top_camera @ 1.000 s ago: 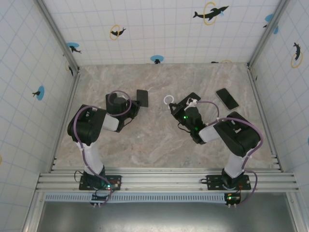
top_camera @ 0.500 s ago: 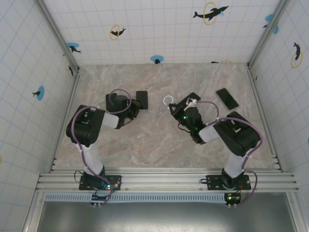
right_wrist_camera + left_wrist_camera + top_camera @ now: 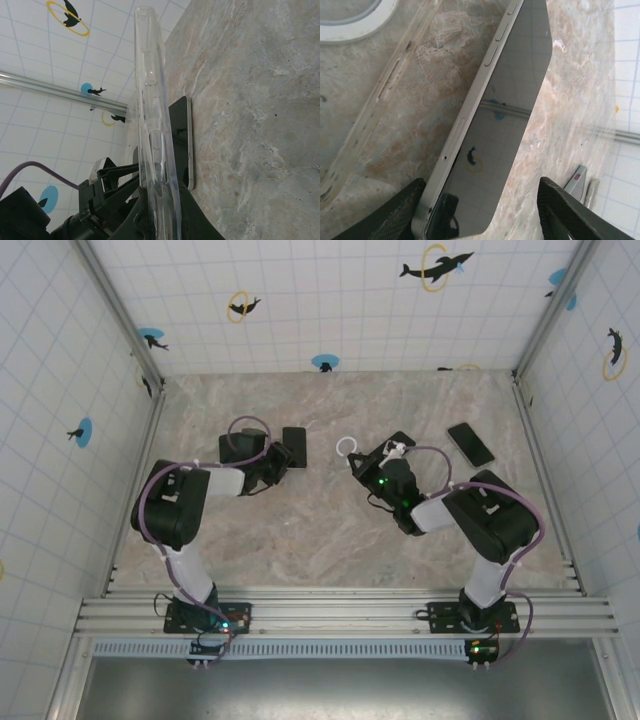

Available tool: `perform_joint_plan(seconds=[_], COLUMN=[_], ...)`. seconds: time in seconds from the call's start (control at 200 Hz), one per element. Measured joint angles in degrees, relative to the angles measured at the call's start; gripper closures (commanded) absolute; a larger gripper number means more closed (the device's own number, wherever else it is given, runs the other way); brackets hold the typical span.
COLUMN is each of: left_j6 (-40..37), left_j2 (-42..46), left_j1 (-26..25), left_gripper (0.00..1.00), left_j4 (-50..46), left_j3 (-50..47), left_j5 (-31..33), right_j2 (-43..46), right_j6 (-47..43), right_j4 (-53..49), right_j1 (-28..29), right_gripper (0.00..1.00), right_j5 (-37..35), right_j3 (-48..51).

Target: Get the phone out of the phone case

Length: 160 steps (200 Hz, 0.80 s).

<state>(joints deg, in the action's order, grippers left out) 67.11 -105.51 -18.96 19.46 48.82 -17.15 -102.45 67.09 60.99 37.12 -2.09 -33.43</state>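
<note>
Phone (image 3: pixel 505 125) and phone case (image 3: pixel 152 125) are already apart, so the main work looks done (what is left, I judge, is only to let go cleanly and back the arms off).

Near the middle of the table in the top view, the right gripper (image 3: pixel 385 465) is pressed together on the clear case. It holds the case edge-on to its own wrist camera, and the case looks empty.

The left gripper (image 3: pixel 480 200) stands spread, with its dark fingers (image 3: pixel 395 212) on either side of the phone's near end. The finger at 9 o'clock is just beside the metal edge, though I cannot tell whether it touches. The finger at 3 o'clock is clear of the phone.

The phone lies flat on the marble table (image 3: pixel 300 530), glossy face up. In the wrist view it runs off toward 1 o'clock from the left gripper. In the top view it sits at 9 o'clock of the held case, which has a white ring (image 3: pixel 347 447) on it.

Farther off, at 2 o'clock of the right gripper, a second phone (image 3: pixel 470 444) rests near the wall.
</note>
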Motion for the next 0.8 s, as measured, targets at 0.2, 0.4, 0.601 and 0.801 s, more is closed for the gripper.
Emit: perform_joint_plan(seconds=[0.2,0.4,0.601,0.801], left_j6=[-2.91,-5.05,-7.19,-10.21], left_j2=[2.54,5.01,9.33,17.03], left_j1=[0.00,0.13,0.33,0.33], left_gripper=[0.33,0.32,0.28,0.23], left_j4=[-6.14,-9.92,-13.22,-16.87], left_j3=[0.11,0.11,0.22,1.11], left_j5=[0.28,1.36,1.79,2.67], right_j2=[-0.02,-1.53,-6.38,-11.93], right_j6=[-0.46,-1.79,-4.20,-6.12], right_j4=[-1.31,-2.34,-4.26,-4.74], right_j1=[0.07,0.76,1.57,2.69], right_gripper=[0.93,0.93,0.93,0.93], right_j5=[0.15,-0.68,-1.18,-2.67], right_j3=[-1.16,-3.08,-6.62,-11.63])
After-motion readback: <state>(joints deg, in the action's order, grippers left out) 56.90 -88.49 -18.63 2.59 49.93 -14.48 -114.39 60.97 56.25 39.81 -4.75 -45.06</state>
